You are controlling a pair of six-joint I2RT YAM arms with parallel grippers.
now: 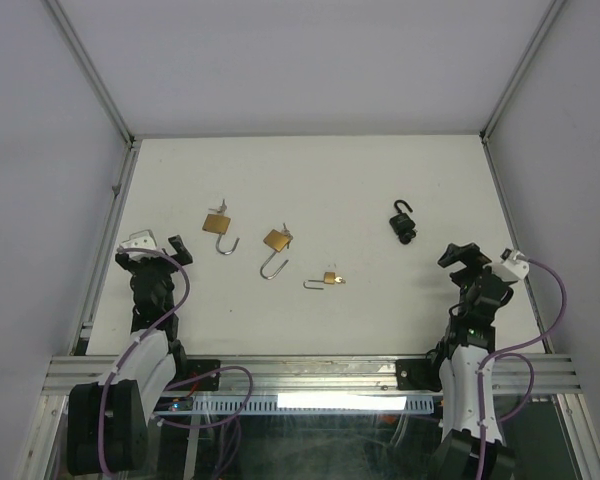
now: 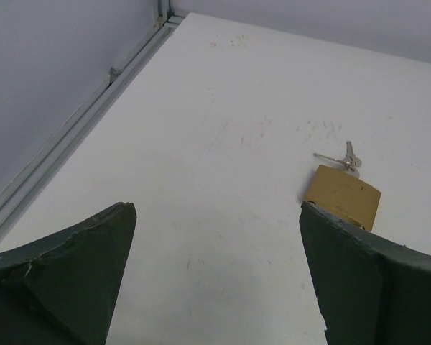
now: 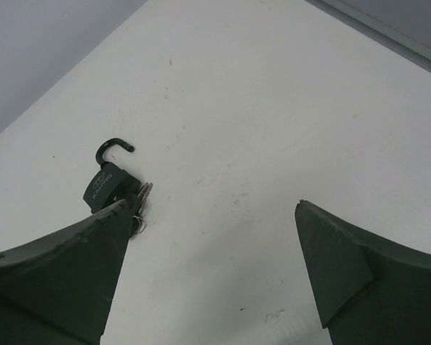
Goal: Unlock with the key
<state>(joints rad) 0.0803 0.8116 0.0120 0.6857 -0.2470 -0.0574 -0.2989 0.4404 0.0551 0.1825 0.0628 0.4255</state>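
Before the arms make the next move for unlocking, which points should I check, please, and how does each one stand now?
1. Left claw open and empty: ok.
2. Right claw open and empty: ok.
3. Black padlock in the right wrist view: ok.
4. Key at the black padlock's base: ok. Fully inserted: cannot tell.
5. Shackle shut, needing unlocking: not ok, it looks open.
6. Brass padlock by the left claw has keys at its end: ok.

Brass padlock [image 2: 343, 197] shackle behind left end effector finger [image 2: 373, 280]; black padlock [image 3: 106, 187] base behind right end effector finger [image 3: 57, 280].
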